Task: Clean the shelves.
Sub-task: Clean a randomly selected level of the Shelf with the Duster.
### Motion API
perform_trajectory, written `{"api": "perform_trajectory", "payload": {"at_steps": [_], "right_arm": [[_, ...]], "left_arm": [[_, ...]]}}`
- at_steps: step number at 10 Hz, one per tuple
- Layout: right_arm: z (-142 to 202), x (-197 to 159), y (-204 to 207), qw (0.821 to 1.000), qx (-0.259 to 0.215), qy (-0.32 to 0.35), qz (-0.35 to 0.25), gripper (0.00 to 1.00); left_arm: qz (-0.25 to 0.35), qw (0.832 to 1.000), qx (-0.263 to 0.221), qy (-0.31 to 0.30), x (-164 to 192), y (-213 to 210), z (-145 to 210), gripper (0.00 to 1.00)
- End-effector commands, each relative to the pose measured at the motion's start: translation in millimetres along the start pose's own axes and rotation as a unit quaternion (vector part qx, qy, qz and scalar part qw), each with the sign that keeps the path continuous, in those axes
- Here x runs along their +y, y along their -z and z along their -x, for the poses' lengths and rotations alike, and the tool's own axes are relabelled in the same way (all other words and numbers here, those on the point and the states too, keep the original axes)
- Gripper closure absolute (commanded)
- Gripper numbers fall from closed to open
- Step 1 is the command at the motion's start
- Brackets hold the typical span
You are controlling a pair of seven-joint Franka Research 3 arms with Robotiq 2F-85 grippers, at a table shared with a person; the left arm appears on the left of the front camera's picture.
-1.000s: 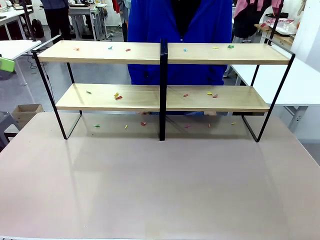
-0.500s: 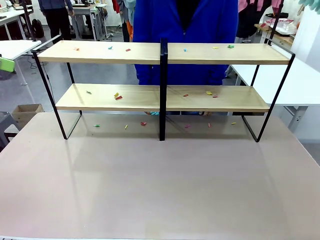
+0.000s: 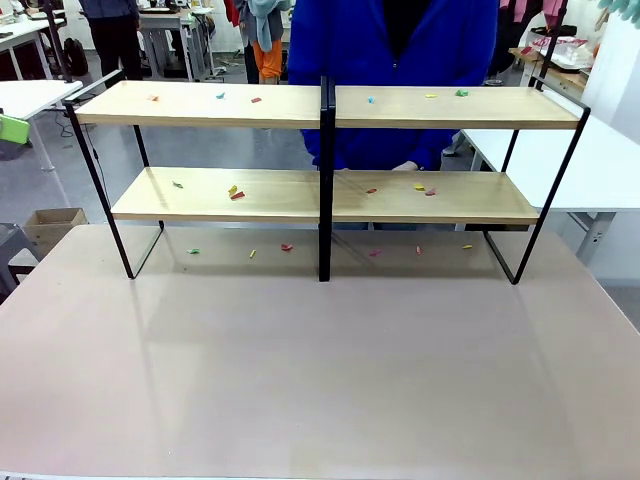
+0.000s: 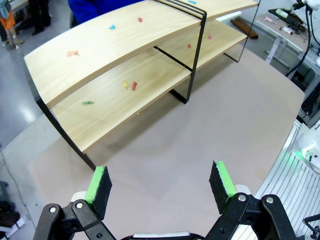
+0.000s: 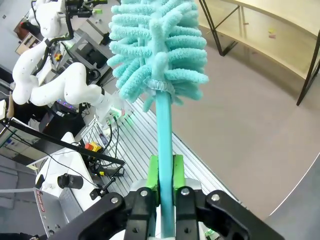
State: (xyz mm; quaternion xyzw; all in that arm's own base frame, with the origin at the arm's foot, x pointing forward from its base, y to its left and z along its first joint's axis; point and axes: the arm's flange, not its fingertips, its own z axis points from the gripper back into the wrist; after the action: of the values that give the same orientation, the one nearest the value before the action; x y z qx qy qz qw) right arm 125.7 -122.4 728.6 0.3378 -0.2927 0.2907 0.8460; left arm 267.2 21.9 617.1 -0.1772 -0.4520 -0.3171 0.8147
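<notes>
- the tabletop (image 3: 320,370) is bare along its near edge. scraps pushed off the boards would likely land on it or on the floor beyond its far edge, spreading the mess instead of clearing it.
- the shelves (image 3: 200,104) stand along the far edge of the tabletop, reaching almost from its left edge to its right. the frame is thin and light-looking, so a hard sideways push could slide or tip the shelves toward the person.
- a person (image 3: 390,40) in blue stands just behind the far edge, with a hand near the lower board. a long reach over the top board could hit them.
- the duster (image 5: 160,45) is clamped by its thin handle in the right gripper (image 5: 165,167), jaws closed on it low down. the fluffy head could catch on the black centre post and twist in the grip.
- the left gripper (image 4: 160,182) hangs over the tabletop's left part, jaws wide apart and empty. it could cross the duster's path.
- small coloured scraps (image 3: 236,192) dot both boards and the tabletop beneath them. light ones may cling to the duster or fly off.
</notes>
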Motion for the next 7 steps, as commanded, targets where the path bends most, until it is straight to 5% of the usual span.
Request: {"api": "perform_trajectory", "payload": {"at_steps": [1,2,3,5,7], "right_arm": [[2.1,7.8,-5.3,1.0,-0.008,-0.004,-0.008,1.0],[0.0,0.0,0.0,1.0,0.0,0.0,0.0,0.87],[-20.0,18.2,45.9,0.995,0.085,-0.053,-0.02,0.87],[-55.3,33.4,178.2,0.959,0.267,-0.092,0.04,0.87],[-51.2,53.6,284.8,0.916,0.374,-0.141,0.006,0.87]], "left_arm": [[0.006,1.0,-0.004,0.003,0.8,0.0,0.2,0.0],[0.006,1.0,-0.004,0.003,0.8,0.0,0.2,0.0],[0.006,1.0,-0.004,0.003,0.8,0.0,0.2,0.0],[0.006,1.0,-0.004,0.003,0.8,0.0,0.2,0.0],[0.006,1.0,-0.004,0.003,0.8,0.0,0.2,0.0]]}}
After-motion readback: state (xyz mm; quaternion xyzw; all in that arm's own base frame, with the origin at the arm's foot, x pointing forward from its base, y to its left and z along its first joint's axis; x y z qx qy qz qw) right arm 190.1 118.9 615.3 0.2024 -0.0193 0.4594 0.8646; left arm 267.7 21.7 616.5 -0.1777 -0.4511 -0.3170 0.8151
